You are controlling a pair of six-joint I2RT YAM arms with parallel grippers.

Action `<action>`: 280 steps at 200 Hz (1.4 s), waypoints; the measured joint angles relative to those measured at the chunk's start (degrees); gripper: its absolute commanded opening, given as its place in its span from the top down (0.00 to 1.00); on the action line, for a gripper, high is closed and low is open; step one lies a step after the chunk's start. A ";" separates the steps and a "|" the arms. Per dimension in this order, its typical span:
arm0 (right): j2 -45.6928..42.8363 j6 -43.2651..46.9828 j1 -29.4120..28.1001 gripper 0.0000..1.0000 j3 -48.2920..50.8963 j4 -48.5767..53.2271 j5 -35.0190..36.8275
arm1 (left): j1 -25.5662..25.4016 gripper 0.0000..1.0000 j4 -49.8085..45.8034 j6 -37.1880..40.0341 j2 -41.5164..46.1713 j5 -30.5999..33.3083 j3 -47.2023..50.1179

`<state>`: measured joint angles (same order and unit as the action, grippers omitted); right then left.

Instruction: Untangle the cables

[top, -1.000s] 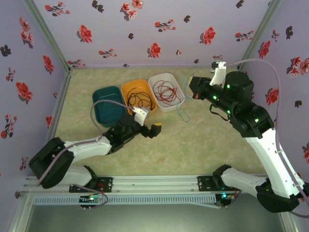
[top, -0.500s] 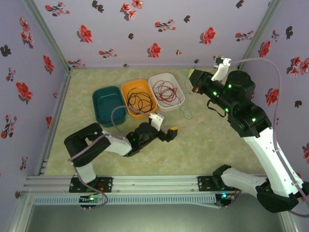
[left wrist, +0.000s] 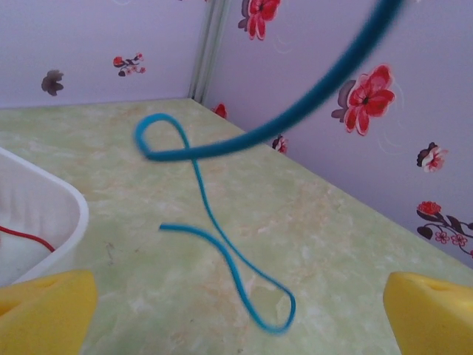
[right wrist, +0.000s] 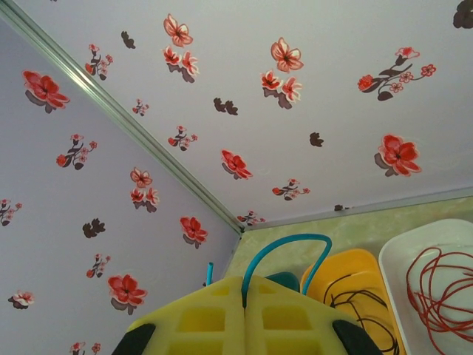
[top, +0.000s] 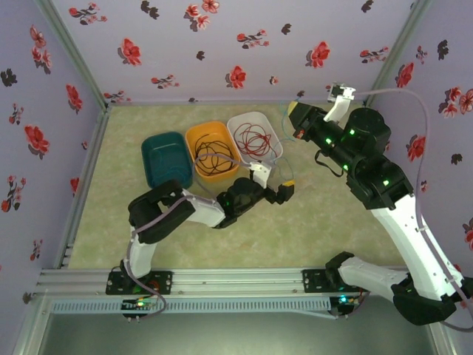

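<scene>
The blue cable is pinched between the yellow fingers of my right gripper, which is shut and raised near the back right of the table. From there it hangs as a thin strand, and its lower loops hang above the table. My left gripper is low beside that hanging end, jaws wide open, with the cable's loop ahead of them and nothing between them. The black cable lies coiled in the orange bin. The red cable lies in the white bin.
A teal bin stands left of the orange one, in a row at the back centre. Flowered walls close in the table on three sides. The white bin's corner is just left of my left gripper.
My left arm has stretched to the right across the table, up to the hanging blue cable. My right gripper has shifted slightly back and up with the cable in it.
</scene>
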<state>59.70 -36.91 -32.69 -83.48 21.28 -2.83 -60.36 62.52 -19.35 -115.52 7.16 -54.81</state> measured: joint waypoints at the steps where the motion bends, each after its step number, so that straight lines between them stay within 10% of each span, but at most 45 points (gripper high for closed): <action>1: 0.00 -0.02 0.00 1.00 0.00 -0.02 0.00 | 0.00 0.03 0.00 -0.04 -0.09 0.00 -0.07; 20: 0.02 -0.42 0.00 1.00 0.00 -0.09 0.00 | 0.42 0.15 -0.13 -1.75 -1.73 0.44 -1.33; 76: -0.11 -0.66 0.00 1.00 1.09 -0.33 0.22 | 3.65 1.00 1.62 -4.26 -1.49 1.64 0.46; 185: -1.79 3.34 0.02 1.00 1.42 7.28 10.19 | 10.95 1.00 -3.23 -5.55 27.32 7.52 23.21; 280: 3.56 6.78 1.97 1.00 -1.33 15.43 7.23 | 27.52 1.00 -54.77 -1.16 71.41 15.43 20.87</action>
<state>63.26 -30.13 -30.72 -84.82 36.71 4.40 -32.84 7.75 -20.51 -44.12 22.59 -33.93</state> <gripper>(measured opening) 0.062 0.050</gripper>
